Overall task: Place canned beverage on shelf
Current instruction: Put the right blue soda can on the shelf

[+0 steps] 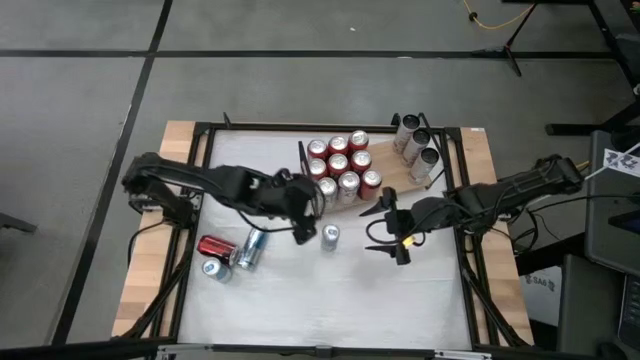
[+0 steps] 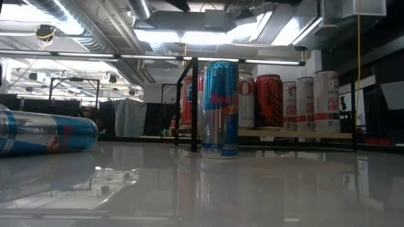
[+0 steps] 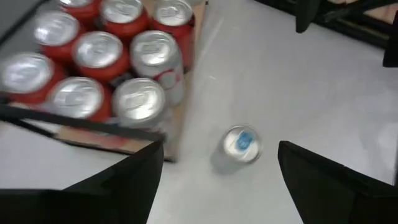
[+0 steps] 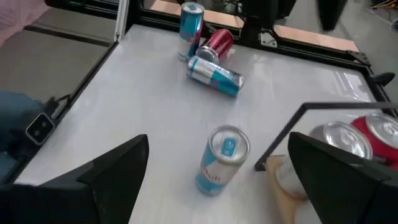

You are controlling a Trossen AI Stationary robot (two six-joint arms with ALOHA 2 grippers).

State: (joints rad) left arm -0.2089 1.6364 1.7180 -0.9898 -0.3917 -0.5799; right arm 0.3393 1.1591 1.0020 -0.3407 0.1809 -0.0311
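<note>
A slim blue-and-silver aluminium beverage can (image 1: 331, 236) stands upright on the glossy white table (image 1: 330, 300), just off the near edge of the flat light-brown wood-grain shelf board (image 1: 392, 178), so it is the obvious next thing to go onto the board. The left gripper (image 3: 217, 171) hovers above it with its jaws spread wide and empty; in the left wrist view the can sits between the two dark fingers (image 3: 130, 183) but ahead of the tips, which suggests a top-down approach being lined up, not a grasp already made. The right gripper (image 4: 217, 168) is also wide apart and holding nothing, and the same can appears between its fingers and a little beyond them, so both arms bracket it from opposite sides. On the shelf, red cans with silver tops (image 1: 340, 165) are packed in a tight block against the thin dark upright rail (image 1: 303, 160), probably to leave open board for more, and three pale cans (image 1: 418, 148) stand at the far end. Well away from either pair of jaws, a red can (image 1: 214, 246) lies beside two more blue-and-silver cans (image 1: 250, 248), apparently waiting their turn.
</note>
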